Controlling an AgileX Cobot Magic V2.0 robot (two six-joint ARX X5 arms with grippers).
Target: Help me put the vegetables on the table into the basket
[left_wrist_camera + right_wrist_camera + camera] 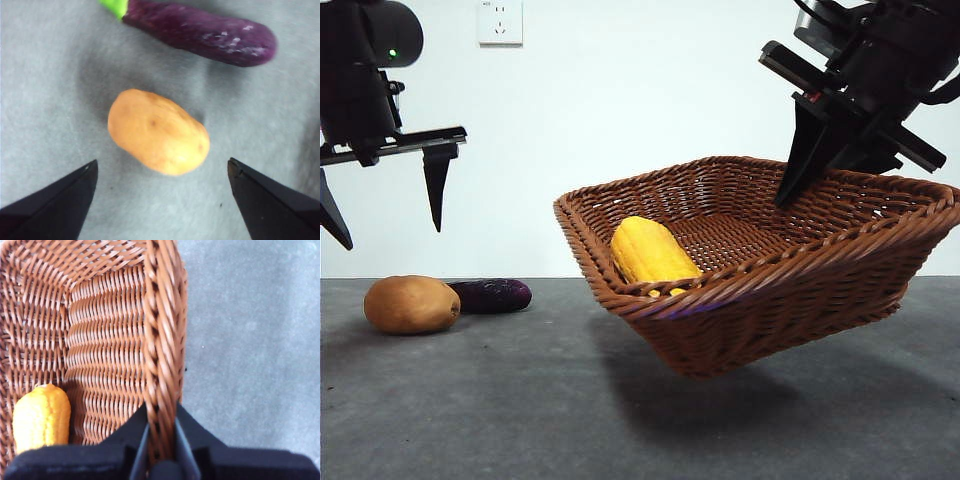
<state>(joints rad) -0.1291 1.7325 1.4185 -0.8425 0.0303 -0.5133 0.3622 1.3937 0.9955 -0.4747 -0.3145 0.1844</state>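
Counting one of three vegetables in: corn [650,252] lying inside basket [790,290], against the near-left wall. Remaining on table [520,400]: tuber [411,304] and eggplant [492,295], both well left of basket.

Near to far, front view:
- Basket raised off table, tilted, shadow beneath; near corner low, right side high.
- Corn: long axis running from near rim back into basket, leaning on the wall, rounded end uppermost.
- Tuber: resting on table, long axis roughly left-right across the view.
- Eggplant: just behind and right of tuber, partly hidden by it; contact not resolvable. Long axis also roughly left-right. Left wrist view: green stem end pointing away from the rounded tip, axis roughly parallel to tuber's.

Grippers:
- Right gripper [161,440]: clamped on basket rim, one jaw inside, one outside; seen top right in front view, carrying basket.
- Left gripper [162,172]: jaws spread wide, holding nothing, hovering above tuber, which sits between the jaws in its wrist view.

Judged status: roughly a third done. Tuber likely next pick; eggplant after.
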